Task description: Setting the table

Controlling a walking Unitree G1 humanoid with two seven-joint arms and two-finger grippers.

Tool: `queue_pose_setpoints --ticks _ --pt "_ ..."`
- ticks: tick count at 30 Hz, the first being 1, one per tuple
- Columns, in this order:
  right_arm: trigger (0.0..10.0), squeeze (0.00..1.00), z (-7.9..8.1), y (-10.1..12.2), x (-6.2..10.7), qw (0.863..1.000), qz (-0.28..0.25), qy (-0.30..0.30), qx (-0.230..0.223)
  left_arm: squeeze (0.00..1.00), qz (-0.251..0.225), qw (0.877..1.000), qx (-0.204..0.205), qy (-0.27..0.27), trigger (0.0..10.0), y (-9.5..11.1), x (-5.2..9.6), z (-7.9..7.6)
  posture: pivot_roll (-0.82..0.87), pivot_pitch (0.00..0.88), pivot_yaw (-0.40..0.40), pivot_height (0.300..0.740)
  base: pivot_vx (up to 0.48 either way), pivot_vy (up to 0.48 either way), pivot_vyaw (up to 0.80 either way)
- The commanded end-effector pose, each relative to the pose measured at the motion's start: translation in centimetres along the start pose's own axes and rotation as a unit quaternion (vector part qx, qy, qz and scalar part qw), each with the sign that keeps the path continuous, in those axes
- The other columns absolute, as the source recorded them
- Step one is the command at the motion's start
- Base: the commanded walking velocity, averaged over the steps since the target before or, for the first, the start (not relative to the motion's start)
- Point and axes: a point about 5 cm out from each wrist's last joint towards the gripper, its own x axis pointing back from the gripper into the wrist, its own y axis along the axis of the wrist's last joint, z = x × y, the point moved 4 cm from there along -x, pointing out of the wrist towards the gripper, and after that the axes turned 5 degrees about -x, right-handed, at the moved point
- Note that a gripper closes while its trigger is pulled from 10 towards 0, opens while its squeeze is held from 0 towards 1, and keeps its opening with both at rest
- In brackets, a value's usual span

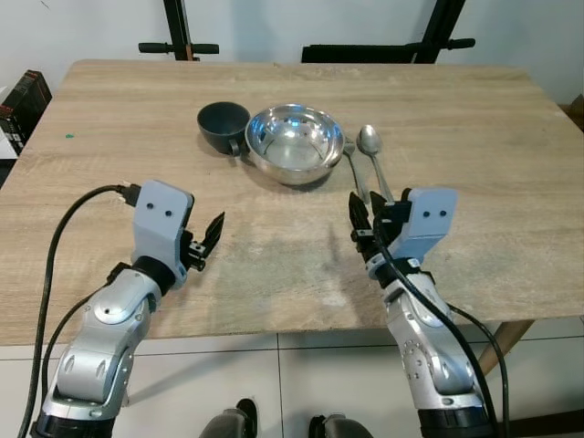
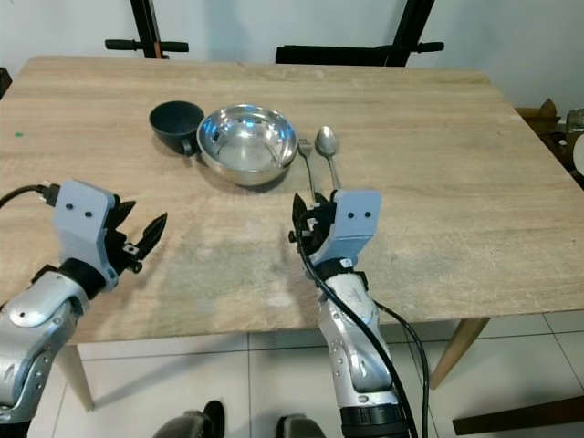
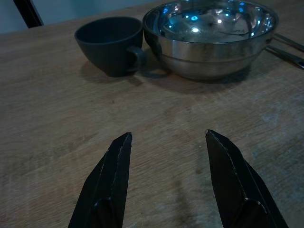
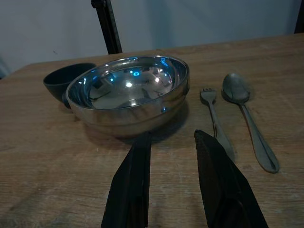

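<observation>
Both grippers, left [image 1: 208, 239] and right [image 1: 363, 219], hover spread and empty in the lower frame; steel bowl [image 1: 295, 142], dark cup [image 1: 224, 125], fork [image 1: 352, 167] and spoon [image 1: 372, 151] sit upper centre, where a careless right reach could scatter cutlery

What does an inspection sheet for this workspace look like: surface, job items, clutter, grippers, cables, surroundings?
Surface: wooden table, bare near the robot.
Job's things: dark cup touching steel bowl; fork and spoon side by side right of the bowl.
Clutter: nothing seen.
Grippers: left gripper open, empty, low over the table; right gripper open, empty, by the fork handle.
Cables: black cable on the left arm, another on the right.
Surroundings: white wall, black stands, tiled floor.
</observation>
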Motion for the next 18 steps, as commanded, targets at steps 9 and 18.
queue_pose_setpoints --ticks 9,18 --pt "10.0 0.0 -0.08 -0.23 0.05 1.0 0.004 -0.001 0.002 0.0 0.005 1.0 -0.004 0.013 10.0 -0.63 0.07 0.36 -0.07 0.07 0.044 0.74 0.0 0.0 0.0" --pt "10.0 0.0 0.19 -0.68 0.13 1.0 0.009 -0.002 -0.004 0.0 0.007 1.0 -0.008 0.013 10.0 -0.88 0.35 0.31 -0.06 0.062 0.044 0.74 0.0 0.0 0.0"
